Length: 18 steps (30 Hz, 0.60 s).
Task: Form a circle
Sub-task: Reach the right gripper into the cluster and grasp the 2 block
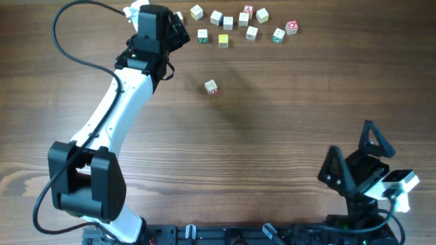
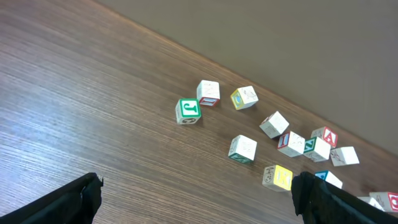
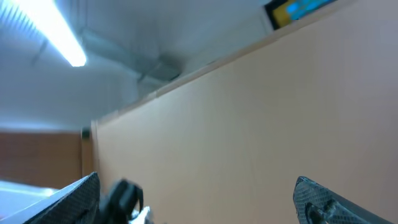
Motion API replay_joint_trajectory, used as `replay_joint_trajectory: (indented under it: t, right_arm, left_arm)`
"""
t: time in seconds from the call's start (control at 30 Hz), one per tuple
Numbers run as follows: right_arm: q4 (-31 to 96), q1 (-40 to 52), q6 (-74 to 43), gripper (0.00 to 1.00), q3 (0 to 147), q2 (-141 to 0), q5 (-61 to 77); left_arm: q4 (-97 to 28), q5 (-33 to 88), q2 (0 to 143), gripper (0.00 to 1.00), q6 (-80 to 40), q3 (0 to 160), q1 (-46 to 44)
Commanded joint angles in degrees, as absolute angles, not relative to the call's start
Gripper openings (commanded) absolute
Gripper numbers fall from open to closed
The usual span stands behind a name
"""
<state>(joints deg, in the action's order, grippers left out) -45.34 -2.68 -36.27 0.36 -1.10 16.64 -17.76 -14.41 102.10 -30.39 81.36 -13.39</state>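
Observation:
The circle shows only as a tight group of three pale letter cubes [image 1: 243, 20] [image 2: 317, 148] at the table's far edge. More such cubes lie in a loose scatter around it, among them a green J cube [image 2: 188, 111] and a yellow cube [image 1: 223, 40] [image 2: 277, 177]. My left gripper [image 1: 180, 28] [image 2: 196, 186] hovers open at the left end of the scatter with bare wood and the yellow cube in view between its fingers. The yellow cube sits just inside the right finger. My right gripper [image 1: 351, 146] [image 3: 196, 186] is open and empty at the near right, tilted up toward a tan wall.
One cube with a red mark [image 1: 211, 86] lies alone nearer the middle of the table [image 1: 272, 136]. The far table edge [image 2: 261, 87] runs just behind the cubes. The left arm's black cable [image 1: 75, 58] loops over the left side.

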Motion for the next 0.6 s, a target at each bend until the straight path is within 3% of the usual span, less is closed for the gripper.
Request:
replay_joint_trajectory:
  t: [0.0, 0.2, 0.3, 0.43, 0.57]
  right_arm:
    - [-45.2, -2.4, -45.0, 1.0, 0.7, -2.5, 6.0]
    - [-40.6, -2.4, -37.5, 1.0, 11.4, -21.3, 8.1]
    - [-35.1, -2.4, -32.3, 1.0, 25.0, -40.0, 15.5]
    - [-18.5, -1.3, -26.4, 1.0, 47.1, -62.8, 23.3]
    - [6.0, 5.0, -19.2, 1.0, 73.8, -84.1, 16.7]
  left_arm:
    - [-17.4, -13.4, 101.9, 1.0, -32.3, 81.6, -13.4]
    - [-17.4, -12.8, 101.9, 1.0, -33.9, 81.6, -13.4]
    - [-17.5, -12.9, 101.9, 1.0, -33.9, 81.6, -13.4]
    - [-17.6, -12.9, 101.9, 1.0, -33.9, 81.6, -12.5]
    - [-17.5, -12.9, 101.9, 1.0, -33.9, 81.6, -10.6]
